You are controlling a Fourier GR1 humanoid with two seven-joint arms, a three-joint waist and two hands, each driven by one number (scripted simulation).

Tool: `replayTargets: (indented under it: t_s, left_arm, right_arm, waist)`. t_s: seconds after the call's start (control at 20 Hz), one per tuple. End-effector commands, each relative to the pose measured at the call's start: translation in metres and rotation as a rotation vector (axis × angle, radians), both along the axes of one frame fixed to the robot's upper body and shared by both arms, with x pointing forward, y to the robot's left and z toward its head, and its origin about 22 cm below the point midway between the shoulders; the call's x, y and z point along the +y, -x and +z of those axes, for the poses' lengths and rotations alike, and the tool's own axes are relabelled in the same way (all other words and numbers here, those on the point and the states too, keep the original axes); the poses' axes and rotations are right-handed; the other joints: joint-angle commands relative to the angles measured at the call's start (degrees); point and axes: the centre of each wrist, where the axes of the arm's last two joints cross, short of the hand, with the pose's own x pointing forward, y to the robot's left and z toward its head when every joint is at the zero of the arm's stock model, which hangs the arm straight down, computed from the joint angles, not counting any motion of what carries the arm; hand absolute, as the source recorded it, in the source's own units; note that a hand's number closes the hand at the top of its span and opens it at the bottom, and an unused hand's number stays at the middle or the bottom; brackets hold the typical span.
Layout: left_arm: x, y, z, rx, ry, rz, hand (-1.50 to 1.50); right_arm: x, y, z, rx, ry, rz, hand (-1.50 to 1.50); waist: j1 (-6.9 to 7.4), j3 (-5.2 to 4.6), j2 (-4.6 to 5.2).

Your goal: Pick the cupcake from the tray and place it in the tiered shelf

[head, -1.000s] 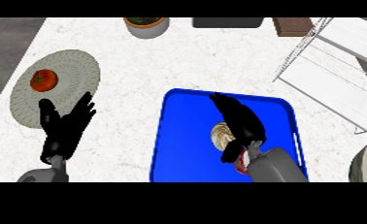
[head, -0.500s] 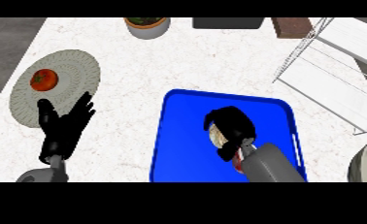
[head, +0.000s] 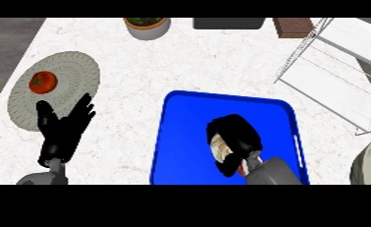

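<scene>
**A:** Where is the cupcake (head: 220, 146) right now?

**B:** On the blue tray (head: 190, 123), near the middle of its width. Only a pale, ribbed sliver of it shows, at the left side of the right hand (head: 235, 135).

**A:** And the right hand itself?

**B:** It is over the tray with its black fingers curled round the cupcake from above and from the right, so it is clamped on it and covers most of it. The grey forearm comes in from the lower edge just behind it.

**A:** Which way does the cupcake point? Any long axis?

**B:** I cannot tell. The visible strip runs roughly up and down in the view, but that is only the part the fingers leave uncovered. Whether it stands upright or leans is hidden, and whether it touches the tray floor is not clear either.

**A:** The left hand?

**B:** The left hand (head: 64, 131) shows at the lower left, open, fingers straight and spread, pointing away from the robot. It rests over the counter (head: 145, 69) at the near rim of a round pale plate (head: 76, 71), holding nothing. A tomato (head: 42, 82) lies on that plate's left part.

**A:** And the tiered shelf?

**B:** The white wire tiered shelf (head: 326, 69) stands at the right, beyond the tray's far right corner and apart from it. Along the far edge are a bowl-like pot with greens (head: 147, 26), a dark flat object (head: 226, 23) and a brown block (head: 293, 27).
</scene>
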Motion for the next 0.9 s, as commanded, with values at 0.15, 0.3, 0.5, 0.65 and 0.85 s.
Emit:
replayTargets:
  t_s: [0.15,0.3,0.5,0.65,0.85]
  left_arm:
    - [0.009,0.001,0.004,-0.01,-0.003,0.029,0.0]
    - [0.005,0.004,-0.003,0.008,0.002,0.008,0.0]
    - [0.002,0.001,-0.003,0.006,-0.002,0.013,0.0]
    - [-0.003,0.002,-0.01,0.018,0.001,0.009,0.0]
    - [0.014,0.016,-0.026,0.036,-0.004,0.011,0.0]
  right_arm:
    - [-0.051,-0.026,0.013,0.017,-0.077,-0.753,1.5]
    - [-0.049,-0.04,0.053,-0.119,-0.195,-0.901,1.5]
    - [-0.021,-0.029,0.116,-0.338,-0.195,-0.956,1.5]
    - [-0.012,-0.017,0.155,-0.455,-0.185,-1.024,1.5]
    - [-0.003,0.001,0.224,-0.546,-0.183,-1.119,1.5]
  waist:
    - [-1.66,0.39,0.29]
    - [-0.53,0.39,0.25]
    - [-0.7,0.31,-0.03]
    - [-0.77,0.28,0.0]
    - [-0.72,0.19,-0.06]
